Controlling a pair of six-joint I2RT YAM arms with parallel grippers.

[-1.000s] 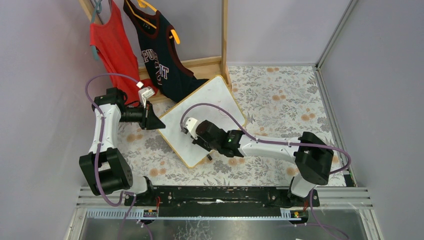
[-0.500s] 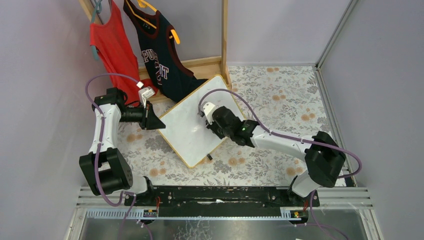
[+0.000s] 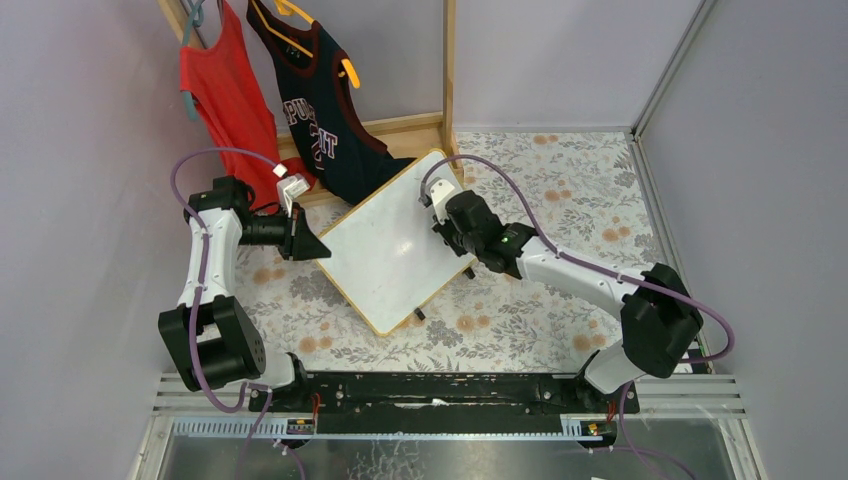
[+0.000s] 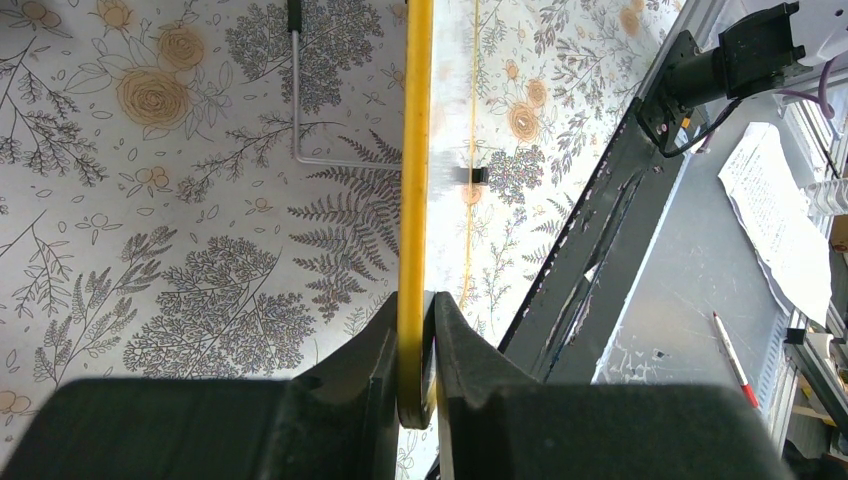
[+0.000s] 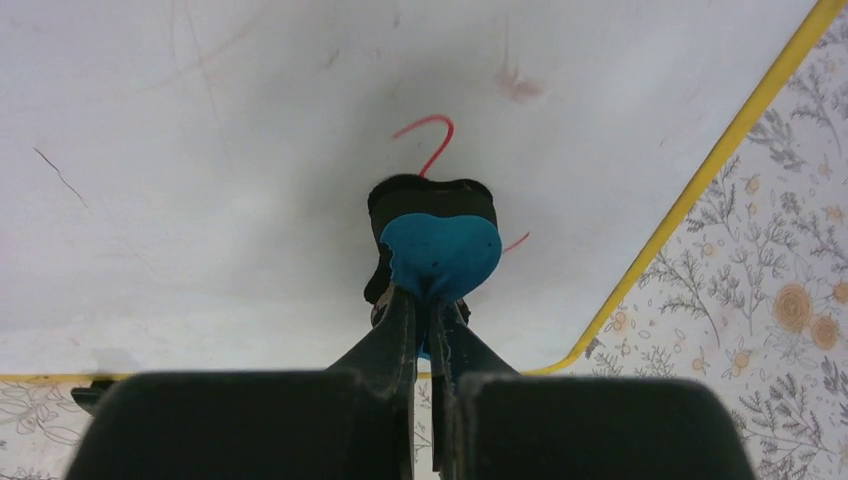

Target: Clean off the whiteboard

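The wiping step is judged to be in hand. The whiteboard [image 3: 385, 250] is located at the centre of the top view, set diagonally on the floral table cover [image 3: 560, 200]; its left corner is gripped edge-on by the left gripper [image 4: 415, 310], whose jaws are clamped on the yellow frame. The right gripper [image 5: 425, 300] is closed tight on a blue eraser [image 5: 440, 250]; the eraser's dark pad appears to be pressed against the board near its upper right corner in the top view.

In the right wrist view a hooked red stroke [image 5: 430, 140] is seen just above the eraser; a short red stroke [image 5: 516, 241] is seen at the eraser's right edge; the rest of the visible surface is marked only by faint smudges.

The next move is judged to call for the following:
- the pad is to be kept flat and pressed down;
- it is to be drawn up-frame across the hooked stroke, then right across the short one;
- the left clamp is to be kept firm, so that the board is not pushed along.

Counts:
- whiteboard: one; eraser: one;
- red strokes in view: two;
- grippers: two, both engaged;
- black clip feet [image 3: 418, 314] seen in the top view: two;
- hanging garments at upper left: two, a red top [image 3: 225, 95] and a dark jersey [image 3: 320, 110].
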